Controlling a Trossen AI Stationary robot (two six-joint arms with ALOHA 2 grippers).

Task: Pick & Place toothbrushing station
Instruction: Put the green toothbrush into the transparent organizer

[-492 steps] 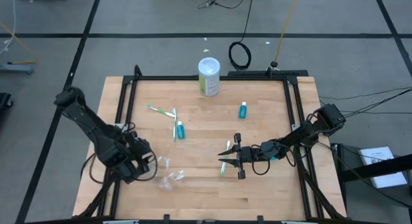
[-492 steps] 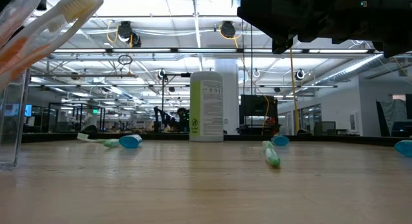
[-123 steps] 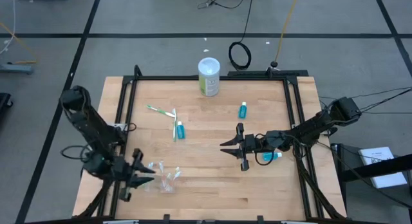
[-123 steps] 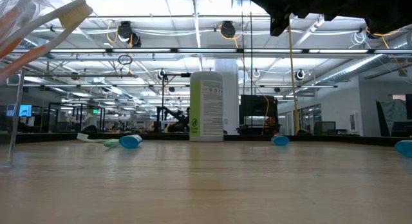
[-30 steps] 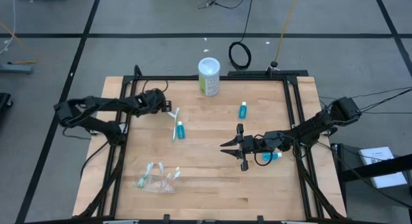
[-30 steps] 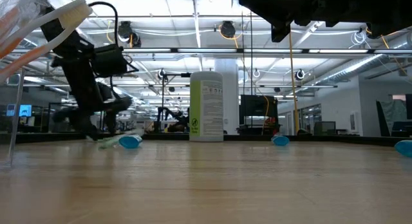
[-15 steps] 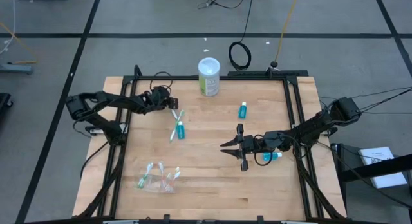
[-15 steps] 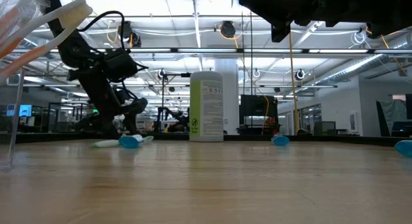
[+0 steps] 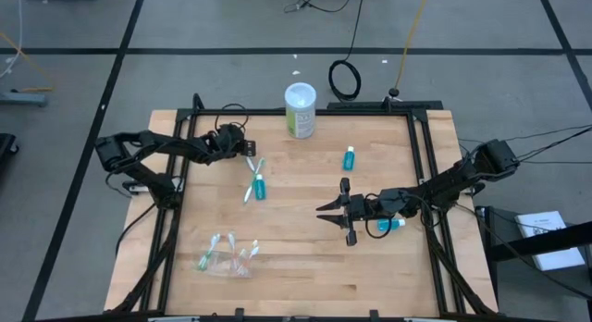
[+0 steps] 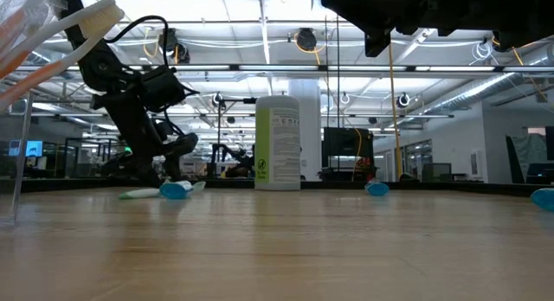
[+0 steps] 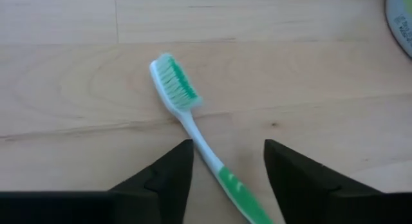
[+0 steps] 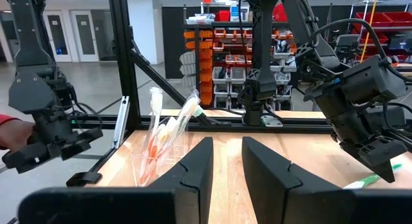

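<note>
Toothbrush (image 11: pixel 193 121), white and green, lies flat on the table (image 9: pixel 305 266), upper left in my high view | left gripper (image 9: pixel 246 149) sits over its handle, fingers apart either side, not clamped | right gripper (image 9: pixel 330 215) waits centre-right, nothing between its narrowly parted fingers | clear cup (image 9: pixel 225 258) with brushes lower left.

No text could be read; the print on the canister (image 10: pixel 278 142) label was too small to make out.
</note>
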